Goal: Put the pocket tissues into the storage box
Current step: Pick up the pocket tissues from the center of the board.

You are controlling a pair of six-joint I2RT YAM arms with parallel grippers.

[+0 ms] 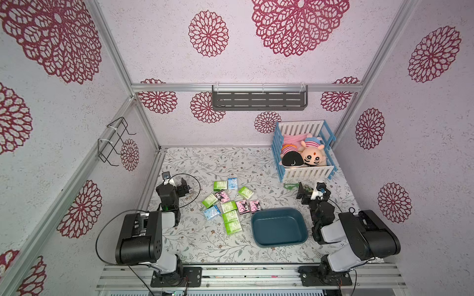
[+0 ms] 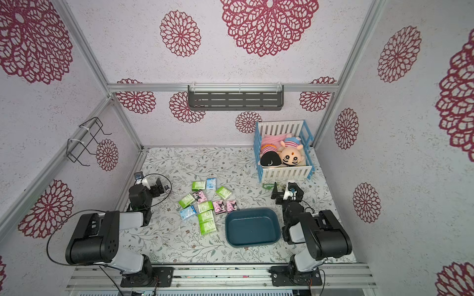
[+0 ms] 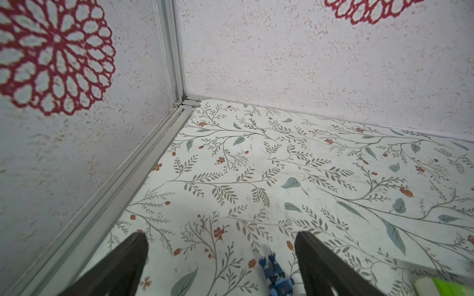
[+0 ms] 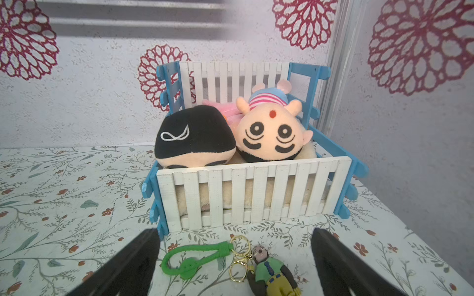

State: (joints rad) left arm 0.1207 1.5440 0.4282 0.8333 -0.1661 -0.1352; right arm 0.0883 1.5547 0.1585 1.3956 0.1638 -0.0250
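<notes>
The left hand [image 3: 221,235] and right hand [image 4: 234,230] stood wide, holding nothing, over the worktop [image 1: 195,241]; tissues [image 1: 228,206] lay scattered on it just beside the box [image 1: 279,228].

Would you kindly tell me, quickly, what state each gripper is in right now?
Left gripper: open, holding nothing.
Right gripper: open, holding nothing.

You see: storage box [image 1: 278,228], smooth plastic; pocket tissues [image 1: 232,226], glossy film wrap; crib [image 4: 254,189], painted wooden slats; dolls [image 4: 269,135], plush cloth; walls [image 1: 243,69], rough texture; frame rails [image 1: 179,88], bare satin metal.
</notes>
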